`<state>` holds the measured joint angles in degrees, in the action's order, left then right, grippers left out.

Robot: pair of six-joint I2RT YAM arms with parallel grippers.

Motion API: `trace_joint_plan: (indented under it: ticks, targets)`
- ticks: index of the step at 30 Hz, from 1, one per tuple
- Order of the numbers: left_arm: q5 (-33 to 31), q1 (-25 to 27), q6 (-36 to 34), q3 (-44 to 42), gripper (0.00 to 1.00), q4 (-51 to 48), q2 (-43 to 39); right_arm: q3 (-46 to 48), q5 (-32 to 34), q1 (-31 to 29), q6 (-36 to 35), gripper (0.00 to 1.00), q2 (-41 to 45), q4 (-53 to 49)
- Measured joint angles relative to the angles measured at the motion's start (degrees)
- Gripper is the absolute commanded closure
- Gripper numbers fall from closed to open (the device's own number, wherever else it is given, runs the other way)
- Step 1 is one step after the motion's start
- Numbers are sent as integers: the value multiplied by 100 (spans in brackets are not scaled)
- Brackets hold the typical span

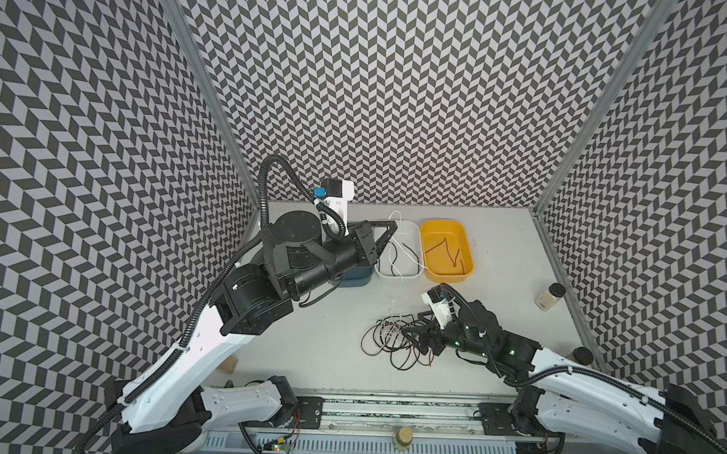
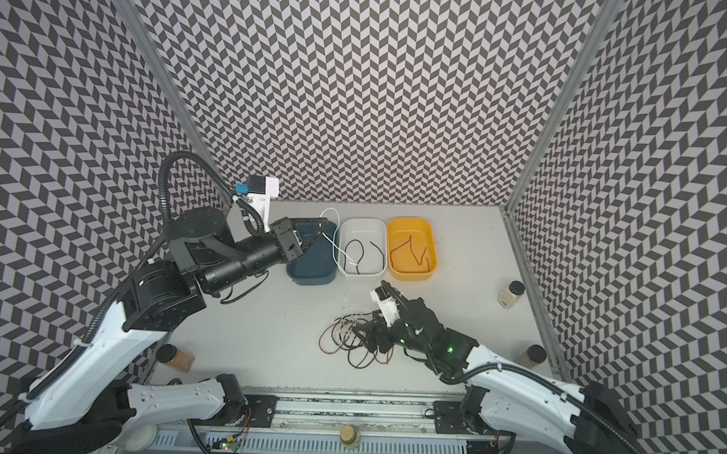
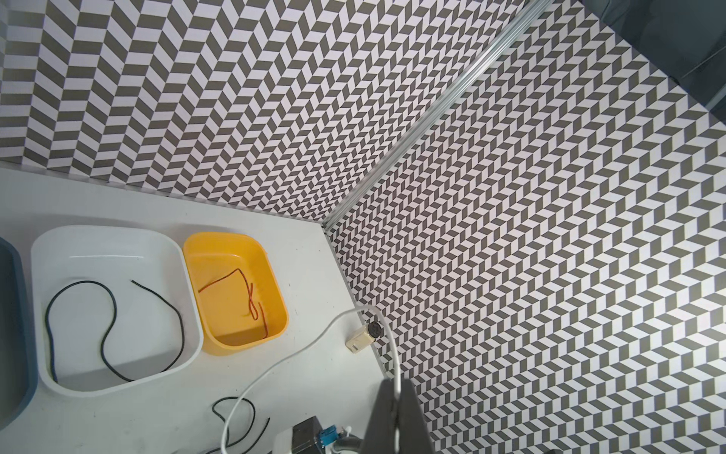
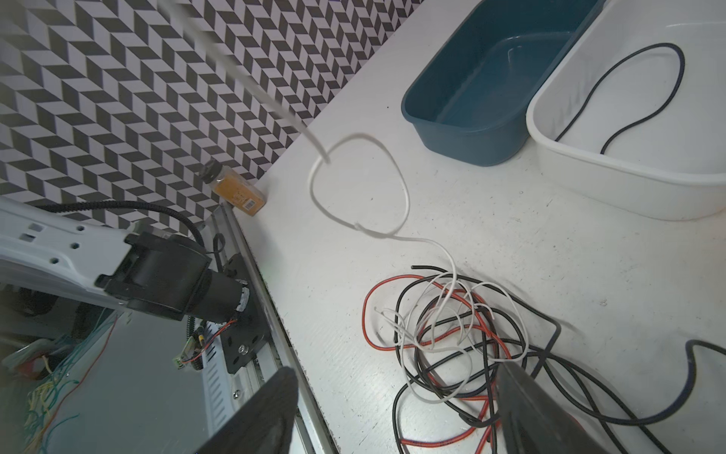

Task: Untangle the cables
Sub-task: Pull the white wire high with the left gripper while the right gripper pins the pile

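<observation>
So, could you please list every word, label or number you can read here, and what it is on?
No legible text anywhere.
Orange spice jar: barcode label, digits too small to read.
Pale spice jar: printed label, blurred, unreadable.

Back edge of table [image 1: 496, 316]: blue bin [image 2: 312, 274], white bin [image 1: 397, 278] and yellow bin [image 1: 447, 276] in a tight row. Cable tangle [image 1: 391, 345] front-centre. White cable [image 3: 292, 353] hangs from above blue bin to tangle, crossing the strip between. Right edge: jar [image 1: 550, 296], second jar [image 1: 582, 355] nearer front. Bare surface left of tangle, and between yellow bin and right edge.
</observation>
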<state>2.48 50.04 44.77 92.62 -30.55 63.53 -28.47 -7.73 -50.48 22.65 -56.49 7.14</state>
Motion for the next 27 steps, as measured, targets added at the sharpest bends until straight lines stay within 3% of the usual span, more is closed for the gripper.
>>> trace_joint_plan:
  ticks: [9,12,17,27]
  targets:
    - [107,186,205,0,100,356,-7,94,94,-33,229,24,-1064,876]
    - [118,256,243,0,100,446,-7,94,136,-42,313,30,-1357,1150]
    - [111,267,249,-2,100,481,-37,94,326,-44,382,58,-1502,1456]
    - [-33,267,111,7,100,415,-326,94,857,-44,413,93,-1624,1373]
